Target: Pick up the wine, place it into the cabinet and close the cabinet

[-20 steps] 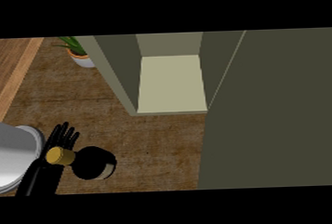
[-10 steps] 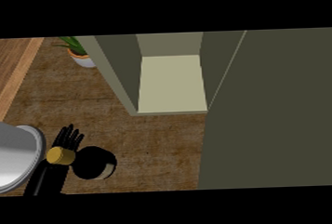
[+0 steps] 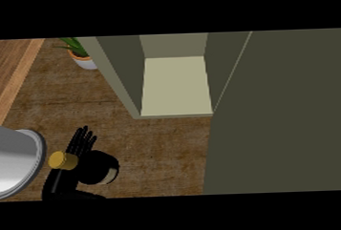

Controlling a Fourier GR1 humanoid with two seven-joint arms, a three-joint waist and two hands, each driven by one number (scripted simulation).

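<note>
The left robot hand (image 3: 81, 140), fingers straight, stands just beside the wine (image 3: 94, 168), apparently not gripping it.

The separate object at the left edge (image 3: 11, 163) is a broad, smooth grey shell, rounded in section and shaded paler toward its rim. The left hand (image 3: 77, 150) is black all over (fingers (image 3: 82, 138) included), and these are slim, separate and narrow-tipped.

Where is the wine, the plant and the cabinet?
wine (image 3: 62, 160), head view, on its gold cap.
plant (image 3: 73, 45), head view, on its green leaves.
cabinet (image 3: 176, 85), head view, on its pale inside floor.
</note>
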